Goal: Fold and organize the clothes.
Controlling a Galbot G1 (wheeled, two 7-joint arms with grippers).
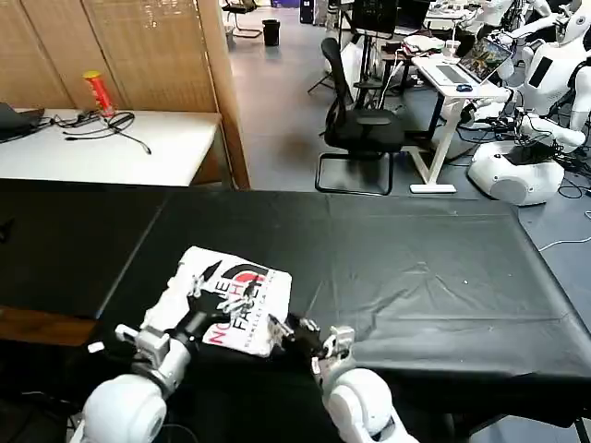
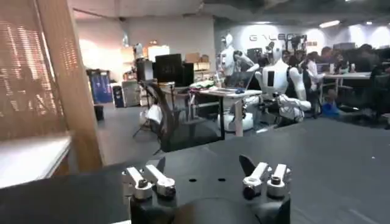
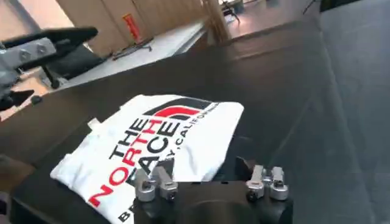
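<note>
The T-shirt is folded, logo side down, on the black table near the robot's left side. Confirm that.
Wrong in one respect: the folded T-shirt lies logo side up. The head view and the right wrist view both show the black-and-red print facing upward. It does lie on the black table, toward the robot's left.

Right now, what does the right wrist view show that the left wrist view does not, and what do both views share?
Right wrist view alone: the folded white cotton T-shirt with its black-and-red logo print facing up, lying just ahead of the open right gripper, and the left gripper hanging at the edge above the table.

Left wrist view alone: the open left gripper's own fingers held over bare cloth, with white humanoid robots and a black office chair in the room behind.

Both: the black cloth-covered table.
</note>
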